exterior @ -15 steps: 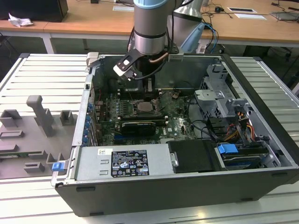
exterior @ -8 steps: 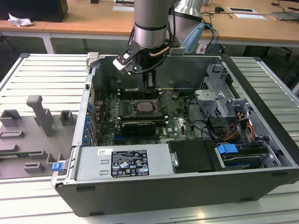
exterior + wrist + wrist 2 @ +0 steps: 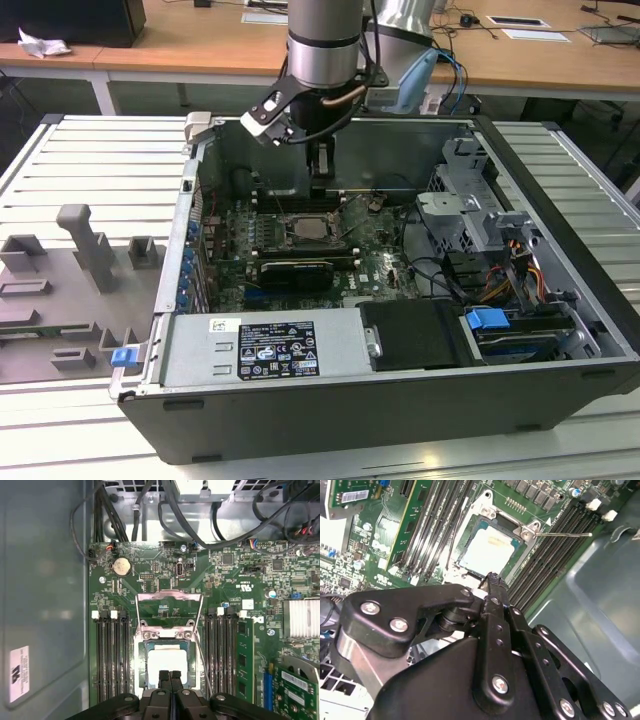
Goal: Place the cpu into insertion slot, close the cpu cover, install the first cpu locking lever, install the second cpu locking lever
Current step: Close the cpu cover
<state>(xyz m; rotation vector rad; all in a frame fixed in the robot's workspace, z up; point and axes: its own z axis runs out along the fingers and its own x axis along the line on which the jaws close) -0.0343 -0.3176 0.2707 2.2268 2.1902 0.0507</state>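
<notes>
The gripper (image 3: 170, 674) has its two black fingers pressed together with nothing seen between them. In the first wrist view the tips hang over the near edge of the cpu (image 3: 167, 661); whether they touch it cannot be told. In the second wrist view the slim tip (image 3: 492, 578) stands just at the edge of the slot (image 3: 470, 530). The cpu lies flat in the slot, its pale metal top up, with the dark rim showing all round it. The cover (image 3: 169, 596) is open, swung back on its hinge beyond the far side of the slot, and green board (image 3: 150, 575) shows through its window. A lever (image 3: 200, 655), a thin wire rod, runs beside the slot on one side; in the second wrist view its free end (image 3: 565, 534) reaches out over the memory slots (image 3: 555, 540). Banks of black memory slots flank the slot on both sides, and one memory stick (image 3: 243, 655) stands in the outer row. Farther out on the board sit a round battery (image 3: 121, 566) and a ribbed heatsink (image 3: 301, 617), with black cables (image 3: 200, 510) looping past the board's edge. In the exterior view the gripper (image 3: 320, 172) reaches down into the open case (image 3: 300, 425), above a black graphics card (image 3: 295, 272) and a labelled power supply (image 3: 265, 345). The case lies on a grey slatted table (image 3: 90, 150).
</notes>
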